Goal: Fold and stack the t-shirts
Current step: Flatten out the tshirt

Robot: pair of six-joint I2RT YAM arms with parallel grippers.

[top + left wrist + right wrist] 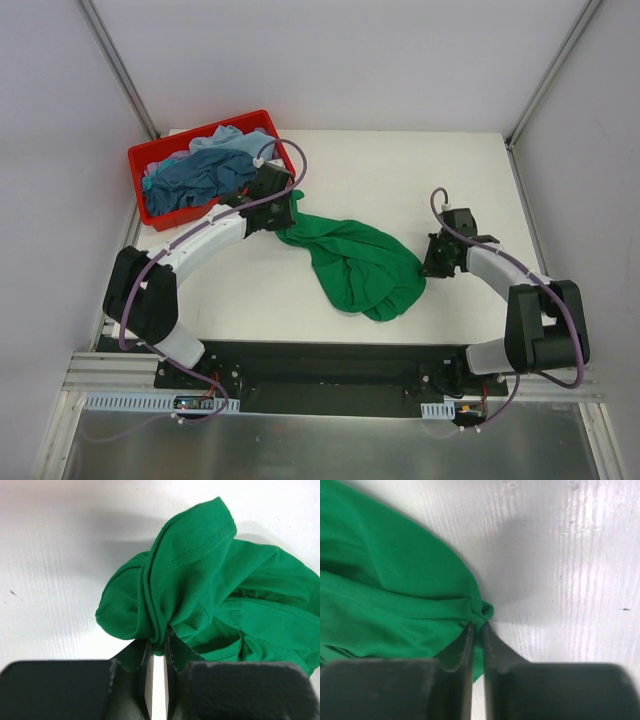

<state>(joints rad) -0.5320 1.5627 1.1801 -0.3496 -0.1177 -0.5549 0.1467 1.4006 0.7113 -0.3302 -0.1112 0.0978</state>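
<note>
Green t-shirt point(360, 265) lies bunched on the white bench point(400, 170). Red bin point(150, 155) at the far-left corner holds a dark teal-blue t-shirt point(200, 178) and a pale blue t-shirt point(215, 140), heaped. Left claw point(159, 642) pinches one edge of the green fabric tight; right claw point(476, 627) pinches the opposite edge.

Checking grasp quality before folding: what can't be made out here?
1. Top view: where the left jaws pinch the bright green fabric t-shirt; the wrist housing covers them.
2. All views: its collar and sleeves, lost in bunched folds.
3. Top view: what lies under the dark teal-blue fabric shirt and pale blue fabric shirt heaped in the red plastic rectangular bin.
4. Wrist views: the green shirt's extent, cut by frame edges.
</note>
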